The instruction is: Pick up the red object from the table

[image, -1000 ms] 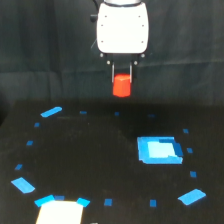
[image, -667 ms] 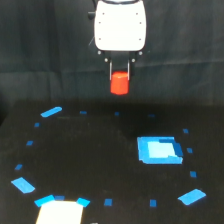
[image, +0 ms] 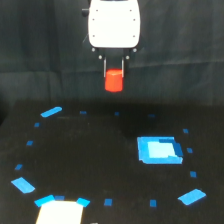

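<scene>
The gripper (image: 114, 69) hangs from a white housing (image: 113, 24) at the top centre of the exterior view, well above the worktop (image: 90, 155). Its two thin dark fingers (image: 104, 66) point straight down and are closed on the red object (image: 114, 80), one on each side of it. The red object is a short red-orange cylinder, upright as far as the soft focus allows one to judge, held in the air in front of the dark backdrop with its lower part showing below the fingers. It is clear of the worktop.

On the black worktop lies a bright blue square patch (image: 158, 149), toward the exterior view's right. Small blue tape marks (image: 51, 111) form a rough ring around the middle. A pale rectangular piece (image: 59, 212) sits at the bottom edge, toward the exterior view's left.
</scene>
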Robot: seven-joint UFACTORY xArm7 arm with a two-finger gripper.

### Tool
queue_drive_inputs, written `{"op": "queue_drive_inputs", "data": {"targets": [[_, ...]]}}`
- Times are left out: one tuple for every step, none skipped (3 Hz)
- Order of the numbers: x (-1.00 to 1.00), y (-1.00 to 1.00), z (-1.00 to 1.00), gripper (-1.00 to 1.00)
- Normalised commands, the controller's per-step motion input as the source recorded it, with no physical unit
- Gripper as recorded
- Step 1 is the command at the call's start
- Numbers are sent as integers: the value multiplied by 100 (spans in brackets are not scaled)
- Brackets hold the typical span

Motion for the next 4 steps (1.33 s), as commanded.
{"op": "queue_drive_inputs", "data": {"targets": [[3,6,16,-100],[-17,-36,12,-90],[9,-21,47,-100],[20,-5,61,-100]]}}
